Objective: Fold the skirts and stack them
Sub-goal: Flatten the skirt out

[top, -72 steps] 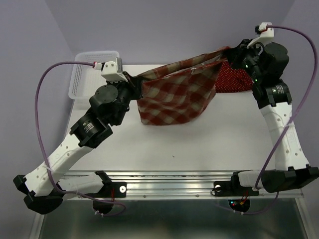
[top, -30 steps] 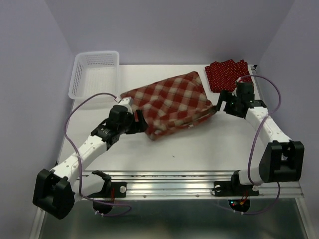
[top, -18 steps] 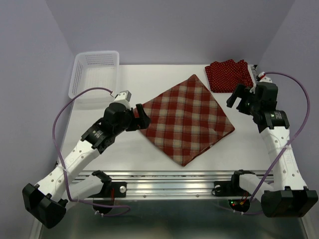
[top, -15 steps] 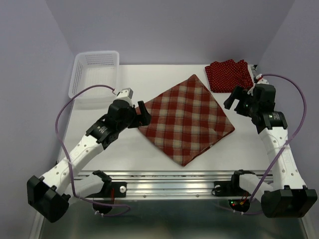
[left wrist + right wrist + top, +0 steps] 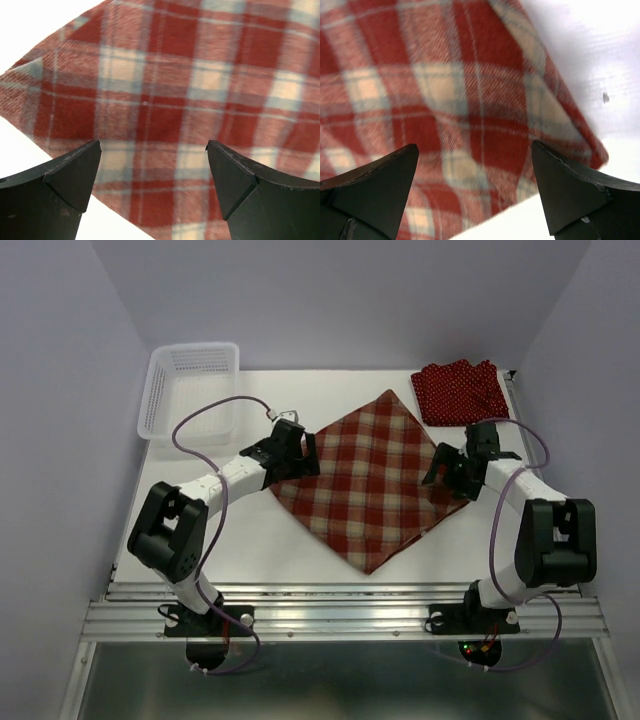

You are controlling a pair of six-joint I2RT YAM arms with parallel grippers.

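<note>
White table (image 5: 250, 535) under lilac walls (image 5: 330, 300) bears plaid skirt (image 5: 370, 480), dotted skirts (image 5: 460, 392), basket (image 5: 195, 348).

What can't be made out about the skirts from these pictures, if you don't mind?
- Polka-dot skirts: the top view shows one dark red pile, too small and overlapped to count the pieces.
- Plaid skirt: its top layer hides any folds beneath, and both wrist views cut off its edges.
- Left gripper and right gripper: the fingers are open over the plaid, but no view shows whether they touch the cloth.
</note>
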